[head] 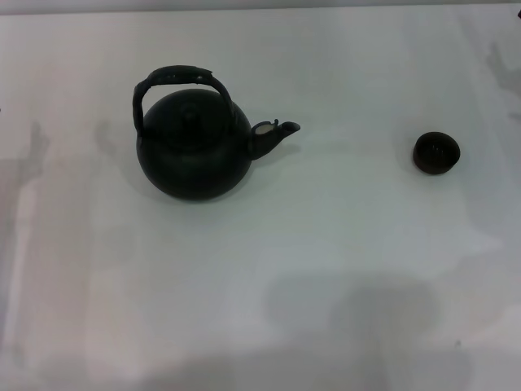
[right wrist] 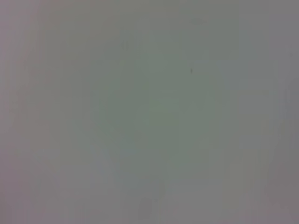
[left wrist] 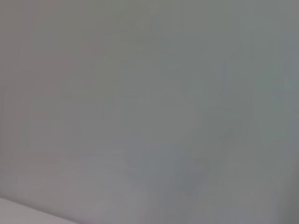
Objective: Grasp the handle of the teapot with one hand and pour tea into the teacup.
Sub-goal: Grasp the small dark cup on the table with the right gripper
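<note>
A large round black teapot [head: 194,151] stands upright on the white table [head: 326,261], left of centre in the head view. Its rough arched handle [head: 175,77] loops over the lid, and its short spout [head: 275,134] points right. Far to the right, well apart from the spout, sits the small dark teacup [head: 436,152]. Neither gripper nor arm shows in the head view. Both wrist views show only a plain grey surface.
The white table spreads around both objects. Its far edge runs along the top of the head view. Soft shadows lie on the near part of the table.
</note>
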`<state>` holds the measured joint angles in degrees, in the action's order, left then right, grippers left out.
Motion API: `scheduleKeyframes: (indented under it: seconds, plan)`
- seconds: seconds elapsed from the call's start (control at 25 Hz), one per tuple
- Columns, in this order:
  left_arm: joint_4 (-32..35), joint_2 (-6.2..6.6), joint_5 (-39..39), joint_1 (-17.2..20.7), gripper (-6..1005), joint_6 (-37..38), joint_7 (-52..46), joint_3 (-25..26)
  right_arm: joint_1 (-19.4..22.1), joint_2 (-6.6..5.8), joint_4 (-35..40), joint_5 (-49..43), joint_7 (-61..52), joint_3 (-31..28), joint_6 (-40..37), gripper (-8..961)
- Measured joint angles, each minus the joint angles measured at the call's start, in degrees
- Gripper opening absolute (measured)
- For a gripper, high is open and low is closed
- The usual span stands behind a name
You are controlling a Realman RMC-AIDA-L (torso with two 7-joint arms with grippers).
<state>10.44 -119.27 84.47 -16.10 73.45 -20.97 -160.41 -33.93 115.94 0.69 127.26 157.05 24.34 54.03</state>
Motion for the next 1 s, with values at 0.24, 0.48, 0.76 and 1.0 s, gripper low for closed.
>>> scheduleKeyframes:
  seconds: [0.24, 0.48, 0.76, 1.0]
  plan:
    - [0.03, 0.00, -0.01, 0.26, 830, -0.05, 0.04, -0.13, 0.24, 0.02, -0.48, 0.00, -0.51, 0.00, -0.05, 871]
    - [0.07, 0.00, -0.06, 0.66, 829, -0.07, 0.04, -0.17, 0.34, 0.10, -0.58, -0.34, -2.20, 0.44, -0.02, 871]
    - [0.13, 0.00, -0.58, 0.88, 831, -0.07, -0.11, -0.17, -0.74, -0.97, 11.12, -11.60, -31.52, 16.18, -4.26, 871]
    - [0.05, 0.08, -0.89, 0.86, 830, 0.03, -0.05, -0.16, -0.27, -3.75, 30.79, -28.86, -61.47, 33.36, -6.05, 870]
